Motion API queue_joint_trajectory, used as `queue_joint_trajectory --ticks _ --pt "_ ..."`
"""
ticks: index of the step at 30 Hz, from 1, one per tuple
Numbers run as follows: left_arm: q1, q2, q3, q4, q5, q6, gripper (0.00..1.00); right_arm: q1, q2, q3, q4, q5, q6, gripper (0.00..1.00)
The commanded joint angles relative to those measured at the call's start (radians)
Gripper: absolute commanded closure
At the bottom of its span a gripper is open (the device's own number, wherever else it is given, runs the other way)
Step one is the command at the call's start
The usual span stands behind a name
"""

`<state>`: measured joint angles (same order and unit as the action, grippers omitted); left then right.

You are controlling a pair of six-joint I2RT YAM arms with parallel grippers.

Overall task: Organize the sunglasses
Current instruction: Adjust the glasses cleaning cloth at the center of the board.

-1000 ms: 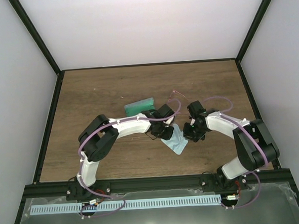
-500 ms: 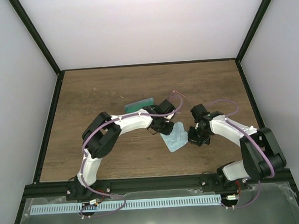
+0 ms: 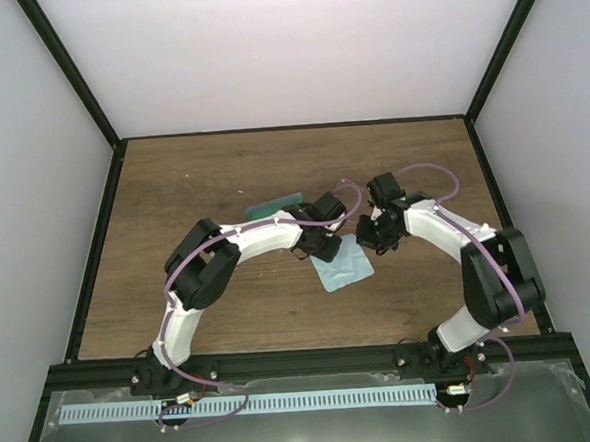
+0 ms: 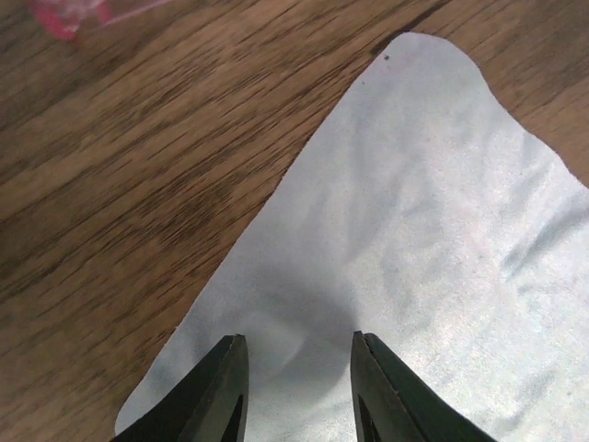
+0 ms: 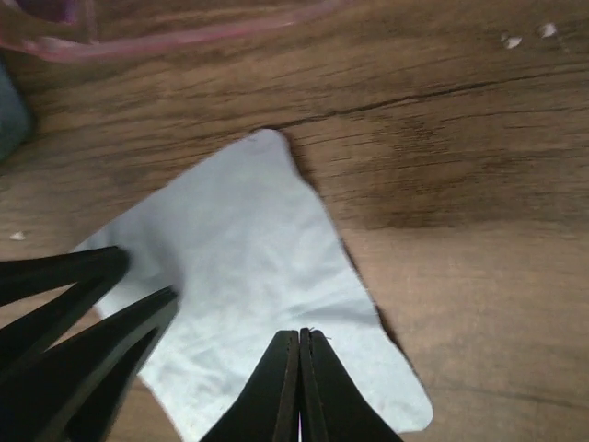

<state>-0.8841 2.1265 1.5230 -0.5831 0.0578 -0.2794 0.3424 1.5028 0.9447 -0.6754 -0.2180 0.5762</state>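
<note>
Both the left gripper (image 4: 297, 345) and the right gripper (image 5: 299, 336) are down at a blue cloth (image 3: 342, 269) near the middle of the table (image 3: 192, 177); the left one is a little open with nothing in it, and the right one is pinched tight. The teal case (image 3: 274, 206) lies near the left gripper, toward the far edge, and I cannot tell what is in it. Only a thin pink strip of the sunglasses (image 5: 184, 39) shows, on the wood just past the cloth's corner, running side to side in the right wrist view; which way they face I cannot tell.
</note>
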Motion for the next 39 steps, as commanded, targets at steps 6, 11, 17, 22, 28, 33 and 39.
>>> queue_joint_trajectory --ticks 6,11,17,22,28,33,39 --pt "0.007 -0.087 -0.051 -0.057 -0.049 -0.046 0.66 -0.012 0.093 -0.094 0.105 -0.073 -0.012 0.99" --pt "0.007 -0.103 -0.05 -0.059 -0.057 -0.055 0.65 -0.011 0.095 -0.164 0.1 -0.064 -0.013 0.99" --pt "0.012 -0.139 -0.03 -0.05 -0.081 -0.07 0.58 -0.013 0.069 -0.225 0.06 -0.075 -0.02 0.99" --pt "0.039 -0.17 -0.022 -0.041 -0.138 -0.13 0.3 -0.014 0.013 -0.214 -0.009 -0.059 -0.023 0.98" --pt "0.073 -0.189 -0.052 -0.001 -0.133 -0.159 0.0 -0.014 -0.047 -0.186 -0.057 -0.126 -0.067 0.98" --pt "0.072 -0.218 -0.122 0.069 -0.107 -0.201 0.0 -0.028 -0.085 -0.079 -0.043 -0.093 -0.096 0.88" --pt "0.072 -0.252 -0.215 0.117 -0.054 -0.314 0.07 -0.053 0.07 0.123 -0.034 0.056 -0.16 0.65"
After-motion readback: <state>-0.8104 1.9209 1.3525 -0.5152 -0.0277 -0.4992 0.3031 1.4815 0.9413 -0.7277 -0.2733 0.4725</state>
